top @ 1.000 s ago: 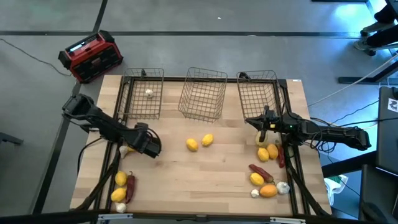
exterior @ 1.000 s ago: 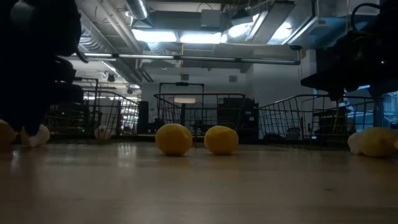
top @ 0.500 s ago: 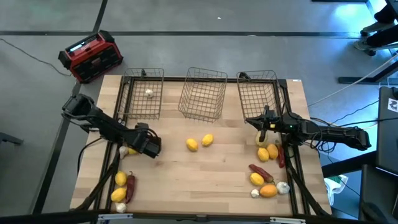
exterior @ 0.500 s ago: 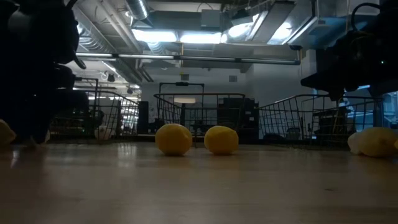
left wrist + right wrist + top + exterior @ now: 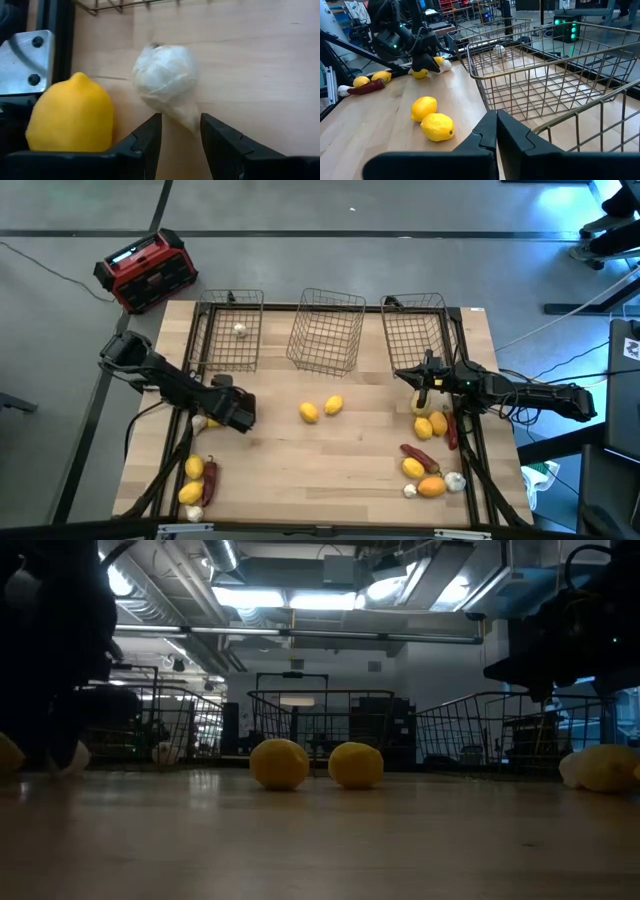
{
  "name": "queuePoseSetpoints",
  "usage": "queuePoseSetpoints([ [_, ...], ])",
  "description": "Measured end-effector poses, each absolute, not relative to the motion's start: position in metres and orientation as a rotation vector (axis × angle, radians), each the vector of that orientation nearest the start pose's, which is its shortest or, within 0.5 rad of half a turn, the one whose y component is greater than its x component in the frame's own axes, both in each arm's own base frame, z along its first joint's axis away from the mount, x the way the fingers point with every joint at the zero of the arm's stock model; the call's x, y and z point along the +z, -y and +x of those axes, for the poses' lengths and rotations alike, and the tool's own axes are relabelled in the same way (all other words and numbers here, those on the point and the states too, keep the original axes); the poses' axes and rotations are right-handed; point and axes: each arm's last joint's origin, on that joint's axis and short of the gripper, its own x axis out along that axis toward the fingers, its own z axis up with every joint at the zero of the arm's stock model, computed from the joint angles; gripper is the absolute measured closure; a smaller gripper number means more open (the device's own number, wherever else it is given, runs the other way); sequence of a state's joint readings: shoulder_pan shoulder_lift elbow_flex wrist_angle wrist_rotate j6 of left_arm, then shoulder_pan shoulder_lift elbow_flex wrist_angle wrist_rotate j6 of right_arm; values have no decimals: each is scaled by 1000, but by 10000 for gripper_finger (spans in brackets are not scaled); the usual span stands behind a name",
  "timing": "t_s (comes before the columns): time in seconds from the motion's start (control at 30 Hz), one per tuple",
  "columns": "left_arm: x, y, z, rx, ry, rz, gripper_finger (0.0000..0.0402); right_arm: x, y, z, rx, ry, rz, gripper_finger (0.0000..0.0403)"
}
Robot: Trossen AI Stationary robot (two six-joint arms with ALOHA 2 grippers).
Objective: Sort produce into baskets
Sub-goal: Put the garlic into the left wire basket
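Left gripper point(image 5: 180, 131) has its jaws apart around the tail of a white bulb point(image 5: 165, 82) beside a lemon point(image 5: 72, 114) on the counter point(image 5: 260, 70), while the right gripper point(image 5: 496, 131) sits with jaws together.

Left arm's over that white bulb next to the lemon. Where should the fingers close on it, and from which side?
Grip the white bulb across its round body, not the thin tapered tip now lying between the left gripper fingers. Come straight down from above, probably a little further forward. The lemon sits close on one side, so keep the finger on that side in the narrow gap between the two.
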State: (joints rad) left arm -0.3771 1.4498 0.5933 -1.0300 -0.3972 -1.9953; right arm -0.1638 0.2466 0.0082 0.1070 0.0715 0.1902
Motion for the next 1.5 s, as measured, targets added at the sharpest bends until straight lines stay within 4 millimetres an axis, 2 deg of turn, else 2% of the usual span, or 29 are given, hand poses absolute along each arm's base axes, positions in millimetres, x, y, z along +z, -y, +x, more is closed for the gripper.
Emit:
queuePoseSetpoints([
  [0.23,122,46,151,1519,-835,-778,271,156,20,110,-247,-109,195,388],
  [0.63,110,42,143,1505,-796,-766,274,155,20,110,-247,-113,195,388],
  [0.97,109,43,144,1469,-818,-749,344,155,20,110,-247,-113,195,388],
  [1.1,113,45,149,1448,-841,-744,363,155,20,110,-247,-113,195,388],
  [1.27,122,52,163,1364,-906,-773,368,155,20,110,-247,-113,195,388],
  [1.5,146,67,188,1210,-942,-787,363,155,20,110,-247,-112,195,388],
])
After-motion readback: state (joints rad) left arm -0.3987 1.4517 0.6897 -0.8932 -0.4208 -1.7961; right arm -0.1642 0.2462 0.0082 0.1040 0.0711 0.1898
